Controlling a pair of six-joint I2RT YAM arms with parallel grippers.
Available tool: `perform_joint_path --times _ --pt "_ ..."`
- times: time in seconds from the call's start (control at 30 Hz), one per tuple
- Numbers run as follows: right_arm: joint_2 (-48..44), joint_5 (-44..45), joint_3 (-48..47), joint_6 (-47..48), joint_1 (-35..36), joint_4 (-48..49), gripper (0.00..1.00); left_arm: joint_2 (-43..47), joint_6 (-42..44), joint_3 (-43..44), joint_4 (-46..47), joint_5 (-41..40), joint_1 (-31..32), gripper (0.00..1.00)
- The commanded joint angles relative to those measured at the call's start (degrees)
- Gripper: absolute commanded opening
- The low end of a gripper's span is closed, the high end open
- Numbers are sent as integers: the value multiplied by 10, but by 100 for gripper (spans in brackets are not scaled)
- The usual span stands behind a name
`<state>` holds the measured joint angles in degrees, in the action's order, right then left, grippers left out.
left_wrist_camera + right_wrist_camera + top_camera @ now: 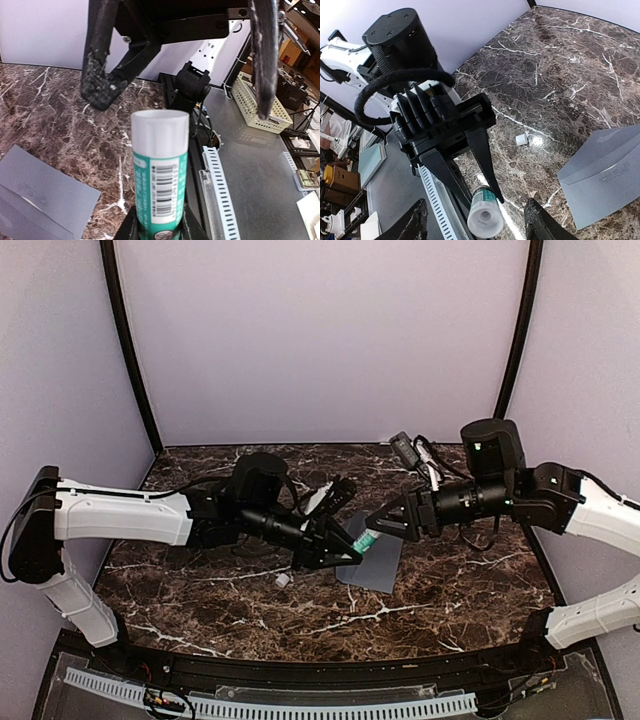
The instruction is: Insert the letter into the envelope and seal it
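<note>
While the left gripper (pixel 350 548) pinches a teal glue stick (pixel 367 537) over the left edge of the envelope (pixel 380 565), the right gripper (pixel 383 522) hangs spread round the stick's tip; marble table (pixel 450 590) shows all around it.

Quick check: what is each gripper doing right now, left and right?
Left gripper: closed on the teal-and-white glue stick.
Right gripper: open, jaws spread around the stick's white end, gripping nothing.

A small white cap (pixel 283 580) lies on the marble table (pixel 450 590), near a raised teal-and-white tube (pixel 366 538).
</note>
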<state>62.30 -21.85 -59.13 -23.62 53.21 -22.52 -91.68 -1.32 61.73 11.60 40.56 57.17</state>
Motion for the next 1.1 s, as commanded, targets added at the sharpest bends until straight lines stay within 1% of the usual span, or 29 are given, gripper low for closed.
perform_joint_path --times 0.0,0.1,0.2,0.3,0.43,0.7,0.77,0.9,0.97,1.0,1.07 --pt "12 45 -28 -43 -1 -25 63 39 34 15 -12 -91 3 0" --pt "31 40 -34 -50 -1 -30 62 38 46 18 -18 -127 5 0" --pt "55 43 -42 -51 -1 -33 60 35 54 21 -22 -142 9 0" --pt "73 43 -49 -51 -1 -30 57 30 61 22 -21 -160 14 0" --pt "86 52 -53 -50 -1 -22 49 25 70 23 -23 -175 18 0" --pt "106 64 -58 -48 -1 -25 32 22 79 20 -24 -191 21 0" --pt "108 62 -57 -48 -1 -25 26 21 81 19 -24 -195 22 0" --pt "111 50 -59 -47 -1 -26 9 20 82 17 -22 -207 22 0" --pt "111 44 -57 -46 -1 -26 3 21 81 14 -20 -214 22 0" --pt "111 44 -56 -46 -1 -25 1 22 81 11 -18 -217 22 0" --pt "110 48 -54 -46 -1 -26 0 24 77 5 -15 -227 22 2"
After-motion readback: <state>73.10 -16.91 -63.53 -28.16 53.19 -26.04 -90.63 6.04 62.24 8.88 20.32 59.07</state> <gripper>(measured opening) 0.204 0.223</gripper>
